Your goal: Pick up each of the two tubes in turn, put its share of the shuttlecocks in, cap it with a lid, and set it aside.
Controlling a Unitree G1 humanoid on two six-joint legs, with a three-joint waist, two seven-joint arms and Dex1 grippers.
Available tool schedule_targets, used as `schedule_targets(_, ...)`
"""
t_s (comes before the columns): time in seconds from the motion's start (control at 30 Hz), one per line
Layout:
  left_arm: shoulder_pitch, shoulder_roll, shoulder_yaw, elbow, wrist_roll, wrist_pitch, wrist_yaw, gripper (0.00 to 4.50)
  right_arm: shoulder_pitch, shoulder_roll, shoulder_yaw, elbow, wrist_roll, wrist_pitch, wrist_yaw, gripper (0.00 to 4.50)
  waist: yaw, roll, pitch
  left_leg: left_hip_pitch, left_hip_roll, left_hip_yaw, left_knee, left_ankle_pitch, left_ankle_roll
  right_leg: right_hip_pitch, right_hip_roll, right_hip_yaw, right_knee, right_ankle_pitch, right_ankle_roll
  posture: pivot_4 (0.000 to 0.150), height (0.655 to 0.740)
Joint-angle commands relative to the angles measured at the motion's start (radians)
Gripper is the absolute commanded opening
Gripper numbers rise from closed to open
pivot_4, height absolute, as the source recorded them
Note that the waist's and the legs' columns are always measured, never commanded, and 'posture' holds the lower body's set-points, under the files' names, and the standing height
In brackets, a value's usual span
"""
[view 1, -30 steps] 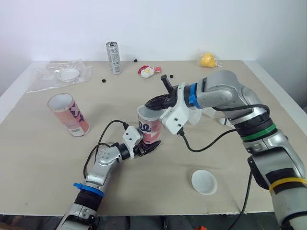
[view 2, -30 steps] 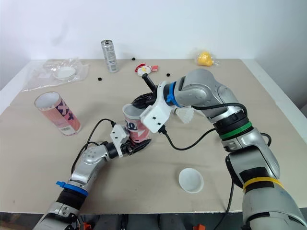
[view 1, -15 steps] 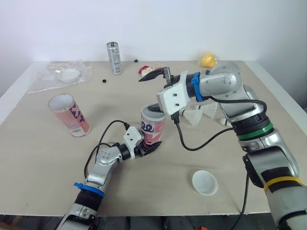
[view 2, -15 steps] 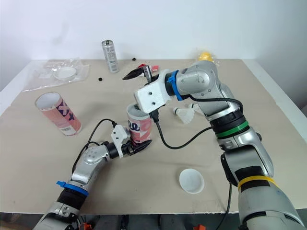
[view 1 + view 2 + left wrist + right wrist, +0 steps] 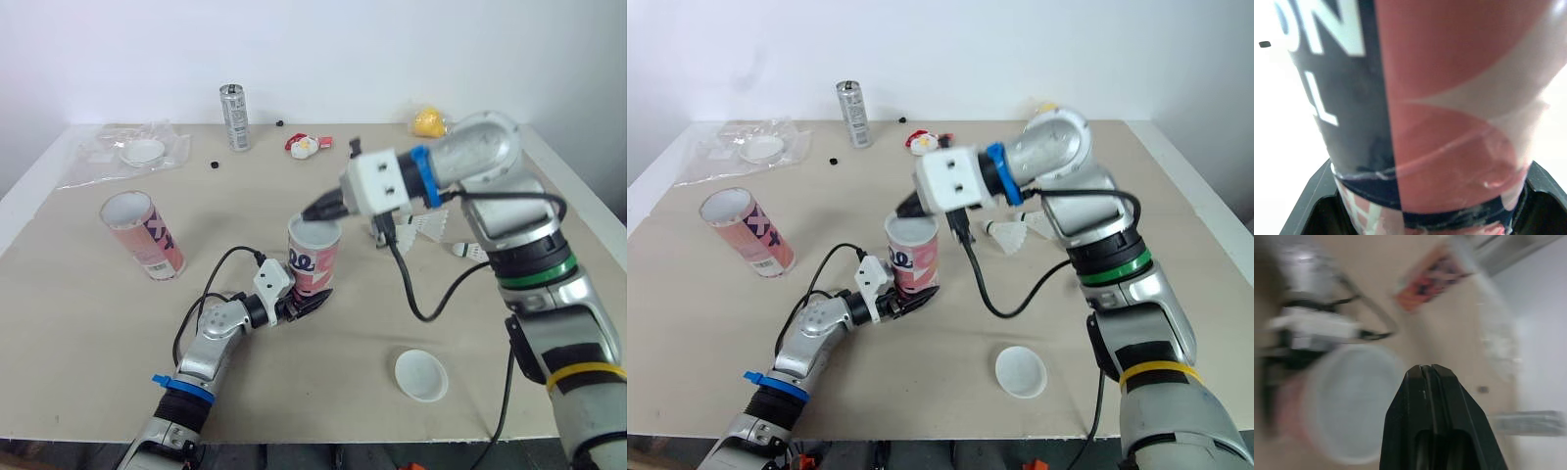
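My left pincer (image 5: 300,305) is clenched on the base of the red and white tube (image 5: 313,257), which stands upright near the middle of the worktop (image 5: 88,333) with its mouth open. My right pincer (image 5: 313,210) hangs just above the far rim of that mouth, its two fingers (image 5: 1425,382) pressed together with nothing between them. Three shuttlecocks (image 5: 427,226) lie on the worktop to the right of the held tube, beneath my right arm. The second tube (image 5: 143,233) stands well apart on the left, its open mouth showing. One white lid (image 5: 421,375) lies near the front edge on the right; another lid (image 5: 143,152) lies on clear plastic wrap (image 5: 93,162) at the far left corner, near a metal can (image 5: 233,117)
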Motion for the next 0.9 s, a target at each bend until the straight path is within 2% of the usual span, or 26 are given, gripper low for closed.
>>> schedule_targets(0.03,0.034,-0.004,-0.043,0.051,0.023,0.031,-0.002,2.93,0.020,-0.001,0.027,-0.034,-0.037,-0.024,0.006,0.05,0.000,0.000,0.000,0.000,0.000,0.000,0.000,0.000,0.000,0.000,0.000,0.000,0.000,0.000,0.001,0.150,0.7400)
schedule_targets(0.2,0.030,-0.004,-0.041,0.056,0.023,0.030,-0.003,2.93,0.046,0.001,0.078,0.024,-0.106,-0.068,0.010,0.05,0.000,0.001,-0.001,0.001,-0.001,-0.001,0.000,0.000,0.000,0.001,-0.001,0.000,0.000,-0.001,0.002,0.150,0.7400)
schedule_targets(0.37,0.030,-0.007,-0.041,0.057,0.024,0.029,-0.001,2.93,0.069,0.003,0.108,0.023,-0.119,-0.020,0.040,0.05,-0.001,0.000,-0.011,0.002,-0.001,-0.001,0.000,0.000,0.000,0.002,-0.001,-0.001,0.000,-0.001,0.002,0.150,0.7400)
schedule_targets(0.5,0.035,-0.007,-0.041,0.053,0.023,0.029,0.000,2.93,-0.004,0.032,0.057,0.094,-0.119,0.011,-0.014,0.05,-0.003,0.000,-0.016,0.002,-0.001,-0.001,0.000,0.000,0.001,0.002,-0.001,-0.001,0.000,-0.001,0.001,0.150,0.7400)
schedule_targets(0.63,0.038,-0.006,-0.043,0.055,0.023,0.027,-0.002,2.93,-0.041,0.033,0.070,0.168,-0.192,-0.024,-0.058,0.05,-0.004,0.000,-0.015,0.002,-0.001,-0.001,0.000,0.000,0.001,0.001,-0.002,-0.002,0.000,-0.001,0.000,0.150,0.7400)
schedule_targets(0.9,0.019,-0.013,-0.040,0.070,0.023,0.023,0.000,2.93,0.076,0.002,0.113,0.029,-0.167,0.021,0.037,0.05,-0.001,0.002,-0.019,0.002,-0.006,-0.002,-0.001,-0.002,0.003,0.004,-0.006,-0.002,0.000,-0.004,0.002,0.150,0.7400)
